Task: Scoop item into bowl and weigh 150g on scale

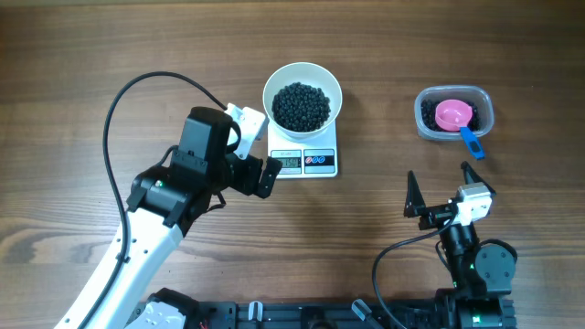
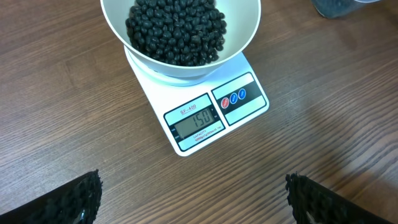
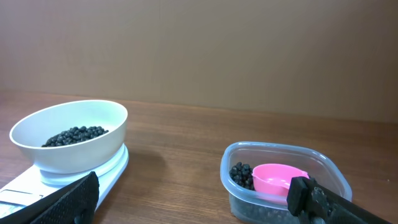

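**Station check: weighing set-up as found**

1. Bowl (image 1: 271, 84) stood upright on the scale (image 1: 320, 163), at rear-centre of the counter (image 1: 91, 55) in the overhead view. It covered the rear of the scale. The front panel was exposed, w/ display (image 2: 196, 119) and three round buttons (image 2: 233, 98). Display read 150.

2. Item (image 1: 302, 106): black beans were heaped in the bowl, below its rim. More of the same lay in the clear tub (image 1: 423, 114), well apart from the scale, toward the R arm's side.

3. Pink scoop (image 1: 450, 115) rested in the tub, cup on the beans. Its blue handle (image 1: 471, 142) stuck out over the tub's near corner.

4. L tool (image 1: 260, 151): jaws were fully apart w/ nothing btwn them, so no hold on anything. It sat just beside the scale's left edge in the overhead view, but well above the scale body and clear of it. Its wrist cam looked down on the display and bowl.

5. R tool (image 1: 443, 185): jaws were fully apart and empty. It was on the near side of the tub, apart from it. Its wrist cam looked level across the counter, w/ the bowl on the scale at left and the tub w/ scoop at right. Its height above the counter could not be judged.
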`<act>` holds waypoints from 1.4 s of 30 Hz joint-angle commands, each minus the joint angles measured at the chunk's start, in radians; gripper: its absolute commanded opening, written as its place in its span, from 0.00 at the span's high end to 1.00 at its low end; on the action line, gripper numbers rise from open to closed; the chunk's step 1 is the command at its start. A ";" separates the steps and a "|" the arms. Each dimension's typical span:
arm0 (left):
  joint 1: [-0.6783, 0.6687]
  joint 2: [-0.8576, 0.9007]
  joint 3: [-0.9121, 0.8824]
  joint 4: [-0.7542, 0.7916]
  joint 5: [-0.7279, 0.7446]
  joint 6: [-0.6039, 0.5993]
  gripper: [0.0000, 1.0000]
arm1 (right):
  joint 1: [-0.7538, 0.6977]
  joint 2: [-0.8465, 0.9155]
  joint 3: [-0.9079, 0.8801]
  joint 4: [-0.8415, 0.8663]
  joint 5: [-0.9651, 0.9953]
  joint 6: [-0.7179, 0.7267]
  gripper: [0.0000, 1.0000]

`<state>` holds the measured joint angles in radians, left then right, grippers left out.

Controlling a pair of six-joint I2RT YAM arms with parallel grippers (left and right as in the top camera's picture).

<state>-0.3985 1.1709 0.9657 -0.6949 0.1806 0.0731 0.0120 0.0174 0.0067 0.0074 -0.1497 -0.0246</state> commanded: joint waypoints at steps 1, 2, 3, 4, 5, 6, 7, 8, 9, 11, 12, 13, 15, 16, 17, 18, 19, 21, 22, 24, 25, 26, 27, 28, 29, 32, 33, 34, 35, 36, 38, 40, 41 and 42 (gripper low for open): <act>-0.005 0.002 -0.005 0.003 0.009 0.001 0.00 | 0.005 -0.014 -0.002 0.003 -0.005 -0.009 0.00; -0.005 0.002 -0.005 0.003 0.009 0.002 0.00 | 0.005 -0.014 -0.002 0.003 -0.005 -0.009 0.00; -0.005 0.002 -0.005 0.003 0.008 0.001 0.00 | 0.005 -0.014 -0.002 0.003 -0.005 -0.009 0.00; -0.005 0.002 -0.005 0.003 0.008 0.001 0.00 | 0.005 -0.014 -0.002 0.003 -0.005 -0.009 0.00; -0.005 0.002 -0.005 0.003 0.009 0.001 0.00 | 0.005 -0.014 -0.002 0.003 -0.005 -0.009 0.00; -0.005 0.002 -0.005 0.003 0.009 0.001 0.00 | 0.005 -0.014 -0.002 0.003 -0.005 -0.009 0.00; -0.005 0.002 -0.005 0.003 0.008 0.001 0.00 | 0.005 -0.014 -0.002 0.003 -0.005 -0.009 0.00; -0.005 0.002 -0.005 0.003 0.008 0.002 0.00 | 0.005 -0.014 -0.002 0.003 -0.005 -0.009 0.00; -0.005 0.002 -0.005 0.003 0.009 0.001 0.00 | 0.005 -0.014 -0.002 0.003 -0.005 -0.009 0.00; -0.005 0.002 -0.005 0.002 0.009 0.001 0.00 | 0.005 -0.014 -0.002 0.003 -0.005 -0.009 0.00; -0.005 0.002 -0.005 -0.002 0.009 0.001 0.00 | 0.005 -0.014 -0.002 0.003 -0.005 -0.009 0.00; -0.005 0.002 -0.005 -0.008 0.009 0.001 0.00 | 0.005 -0.014 -0.002 0.003 -0.005 -0.009 0.00; -0.005 0.002 -0.005 -0.014 0.009 0.001 0.00 | 0.005 -0.014 -0.002 0.003 -0.005 -0.009 0.00; -0.005 0.002 -0.005 -0.016 0.009 0.001 0.00 | 0.005 -0.014 -0.002 0.003 -0.005 -0.009 0.00; -0.005 0.002 -0.005 -0.016 0.009 0.001 0.00 | 0.005 -0.014 -0.002 0.003 -0.005 -0.009 0.00; -0.005 0.002 -0.005 -0.016 0.009 0.001 0.00 | 0.005 -0.014 -0.002 0.003 -0.005 -0.009 0.01; -0.005 0.002 -0.005 -0.016 0.009 0.001 0.00 | 0.005 -0.014 -0.002 0.003 -0.005 -0.009 0.00; -0.005 0.002 -0.005 -0.012 0.009 0.002 0.00 | 0.005 -0.014 -0.002 0.003 -0.005 -0.009 0.00; -0.005 0.000 -0.005 -0.015 0.009 0.001 0.00 | 0.005 -0.014 -0.002 0.003 -0.005 -0.009 0.00; -0.005 -0.022 -0.005 -0.034 0.009 -0.002 0.00 | 0.005 -0.014 -0.002 0.002 -0.005 -0.009 0.00; -0.004 -0.036 -0.005 -0.028 -0.005 -0.002 0.00 | 0.005 -0.014 -0.002 0.003 -0.005 -0.009 0.00; -0.003 -0.057 -0.005 -0.023 -0.025 -0.002 0.00 | 0.005 -0.014 -0.002 0.003 -0.005 -0.009 0.00; 0.003 -0.092 -0.005 -0.019 -0.055 -0.002 0.00 | 0.005 -0.014 -0.002 0.003 -0.005 -0.009 0.00; 0.011 -0.116 -0.005 -0.019 -0.067 -0.002 0.00 | 0.005 -0.014 -0.002 0.003 -0.005 -0.009 0.00; 0.018 -0.134 -0.005 -0.019 -0.067 -0.002 0.00 | 0.005 -0.014 -0.002 0.003 -0.005 -0.009 0.00; 0.063 -0.196 -0.005 -0.027 -0.067 -0.002 0.00 | 0.005 -0.014 -0.002 0.002 -0.005 -0.009 0.00; 0.087 -0.218 -0.007 -0.029 -0.067 -0.002 0.00 | 0.005 -0.014 -0.002 0.003 -0.005 -0.009 0.00; 0.110 -0.238 -0.015 -0.027 -0.067 -0.002 0.00 | 0.005 -0.014 -0.002 0.003 -0.005 -0.009 0.00; 0.143 -0.270 -0.032 -0.017 -0.067 -0.002 0.00 | 0.005 -0.014 -0.002 0.003 -0.005 -0.009 0.00; 0.171 -0.299 -0.051 -0.002 -0.067 -0.002 0.00 | 0.005 -0.014 -0.002 0.003 -0.005 -0.009 0.00; 0.236 -0.379 -0.109 0.058 -0.067 -0.002 0.00 | 0.005 -0.014 -0.002 0.003 -0.005 -0.009 0.00; 0.280 -0.441 -0.156 0.111 -0.063 -0.002 0.00 | 0.005 -0.014 -0.002 0.002 -0.005 -0.009 0.00; 0.300 -0.475 -0.181 0.134 -0.058 -0.003 0.00 | 0.005 -0.014 -0.002 0.003 -0.005 -0.009 0.00; 0.317 -0.510 -0.207 0.150 -0.053 -0.003 0.00 | 0.005 -0.014 -0.002 0.003 -0.005 -0.009 0.00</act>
<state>-0.1448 0.7670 0.8410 -0.5922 0.1200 0.0727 0.0120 0.0174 0.0067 0.0071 -0.1497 -0.0250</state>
